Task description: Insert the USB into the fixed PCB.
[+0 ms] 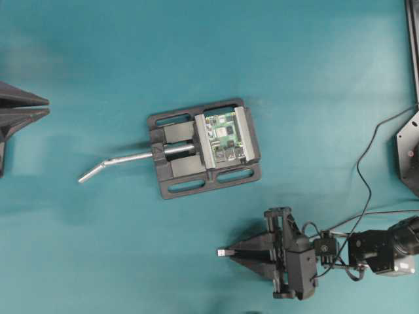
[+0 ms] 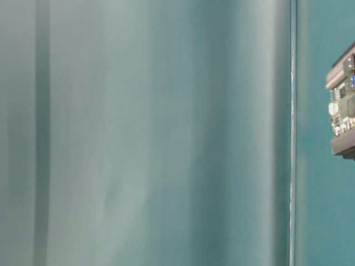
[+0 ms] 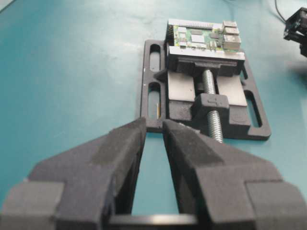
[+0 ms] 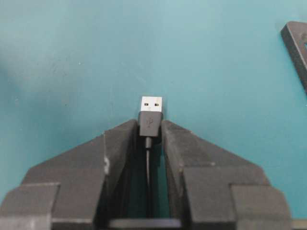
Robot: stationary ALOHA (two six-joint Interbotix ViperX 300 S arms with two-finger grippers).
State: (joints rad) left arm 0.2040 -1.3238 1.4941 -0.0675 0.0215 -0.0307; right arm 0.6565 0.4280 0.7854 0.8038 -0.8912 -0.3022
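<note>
Low on the teal table, right hand (image 4: 149, 128) gripping the USB (image 4: 151, 111), silver plug, black body, left hand (image 3: 153, 132) open.

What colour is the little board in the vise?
Green, with silver parts. The PCB shows best in the overhead view.

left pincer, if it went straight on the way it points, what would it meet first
Judging from the left wrist view, the left pincer points at the black vise; its near base edge would likely come first, well before the fixed PCB, though depth is unclear.
</note>
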